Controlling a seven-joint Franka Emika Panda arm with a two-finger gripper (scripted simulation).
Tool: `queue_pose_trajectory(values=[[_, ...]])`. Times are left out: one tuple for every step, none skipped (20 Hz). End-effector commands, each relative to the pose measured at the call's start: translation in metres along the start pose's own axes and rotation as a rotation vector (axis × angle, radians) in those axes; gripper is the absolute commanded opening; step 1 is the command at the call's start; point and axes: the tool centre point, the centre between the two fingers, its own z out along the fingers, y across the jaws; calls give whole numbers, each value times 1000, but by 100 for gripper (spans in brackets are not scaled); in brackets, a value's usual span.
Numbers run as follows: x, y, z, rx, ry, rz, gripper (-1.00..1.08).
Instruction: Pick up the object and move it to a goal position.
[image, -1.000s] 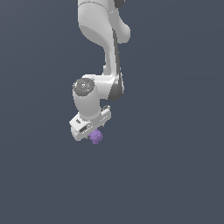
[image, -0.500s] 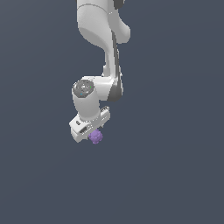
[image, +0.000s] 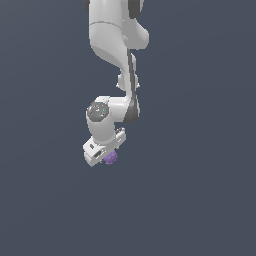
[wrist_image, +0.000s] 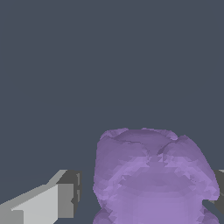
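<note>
In the exterior view the white arm reaches down, and its gripper (image: 105, 156) sits over the object (image: 111, 158), a tiny purple bumpy lump at the fingertips. The wrist view shows the object (wrist_image: 153, 175) large and close, lying between the two fingers. One grey finger (wrist_image: 57, 201) stands off the lump, with a narrow strip of background between them. The other finger (wrist_image: 220, 188) only shows at the picture's edge, right beside the lump. The gripper is open around the object.
A plain dark grey-blue surface fills both views. No other objects, edges or containers show.
The arm's wrist and gripper have sunk a little lower. The purple object has stayed almost where it was.
</note>
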Motion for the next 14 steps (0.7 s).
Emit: queue_pose_trajectory(values=[[0,1,5,-1,1,0,100],[1,1,6,-1,1,0,100],[1,1,6,-1,1,0,100],[1,1,6,-1,1,0,-100],[1,1,6,-1,1,0,-100],[1,1,6,-1,1,0,-100],[1,1,6,-1,1,0,-100],[1,1,6,-1,1,0,-100],[1,1,6,-1,1,0,-100],[1,1,6,-1,1,0,-100],[1,1,6,-1,1,0,-100],[1,1,6,-1,1,0,-100],[1,1,6,-1,1,0,-100],[1,2,5,-2,1,0,-100]])
